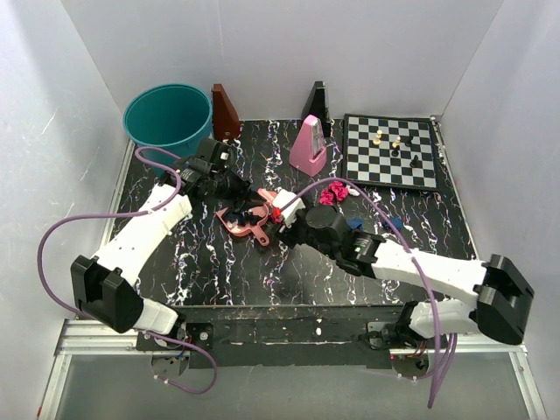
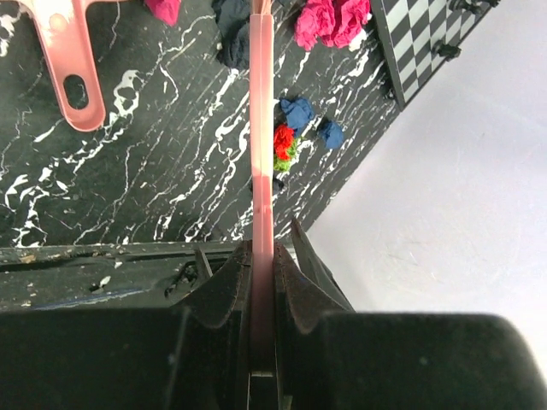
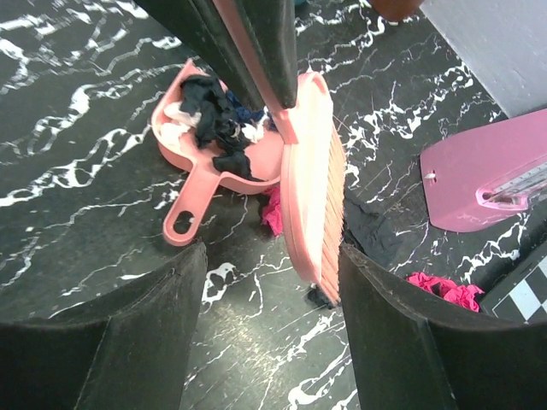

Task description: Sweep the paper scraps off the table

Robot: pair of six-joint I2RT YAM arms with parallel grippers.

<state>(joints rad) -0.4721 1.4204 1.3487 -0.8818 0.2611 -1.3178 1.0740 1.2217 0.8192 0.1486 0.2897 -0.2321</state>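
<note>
1. Left gripper [image 2: 262, 256]: I read its fingers as pressed together on the flat handle of the pink brush [image 3: 312, 188]. In the left wrist view the handle runs edge-on straight between them. The brush hangs tilted, bristles facing the metronome side, its lower end well above the table [image 1: 219, 271].

2. Right gripper [image 3: 272, 252]: the fingers stand apart with the end of the brush's head between them. It hovers over the table near the handle of the pink dustpan [image 3: 192, 196], not touching it.

3. Dustpan: it lies flat on the table beside the brush. Its tray holds a heap of dark blue and white paper scraps [image 3: 209, 120].

4. Scraps on the table:
- a magenta scrap [image 3: 273, 213] at the dustpan's edge, just beside the brush;
- a dark wad [image 3: 372, 231] on the bristle side;
- magenta wads [image 1: 333, 192] near the chessboard [image 1: 391, 150];
- two dark blue wads [image 2: 297, 111] and a red-and-green wad [image 2: 284, 141] close together near the right table edge.

5. A teal bucket [image 1: 168, 115] stands at the far left corner; a pink metronome [image 1: 308, 144] stands at the far middle.
</note>
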